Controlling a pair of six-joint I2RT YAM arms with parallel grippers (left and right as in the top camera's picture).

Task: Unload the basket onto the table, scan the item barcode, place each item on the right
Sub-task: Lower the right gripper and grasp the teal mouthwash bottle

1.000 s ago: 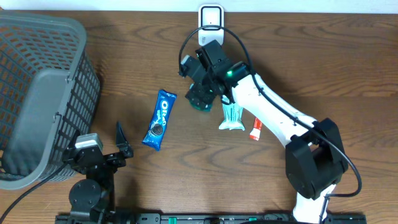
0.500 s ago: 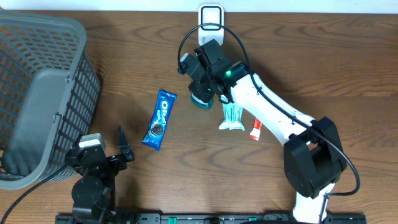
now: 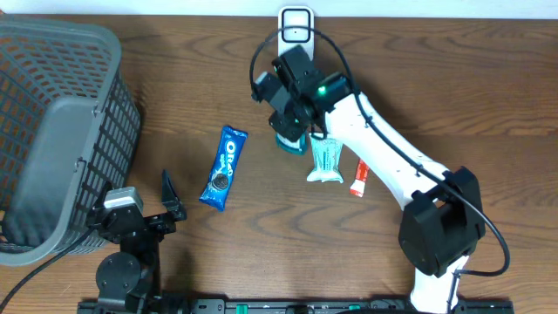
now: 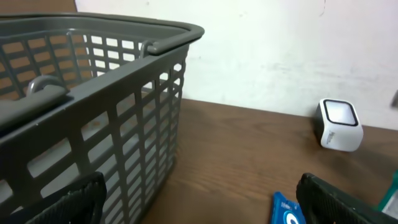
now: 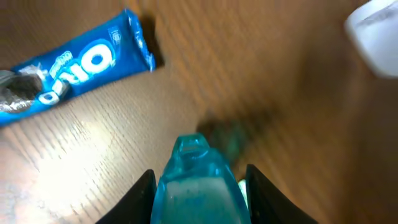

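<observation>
Both jaws of the right pincer [image 5: 199, 194] have just closed onto the bottle [image 5: 196, 165], now gripped between them, seemingly off the tabletop [image 3: 453, 87], scanner [image 3: 296, 24] just ahead; presenting the barcode looks next.

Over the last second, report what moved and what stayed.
The right gripper closed on the teal item and shifted it slightly toward the white scanner. The Oreo pack, pale blue packet, red tube and basket stayed put; the left gripper stayed open.
</observation>
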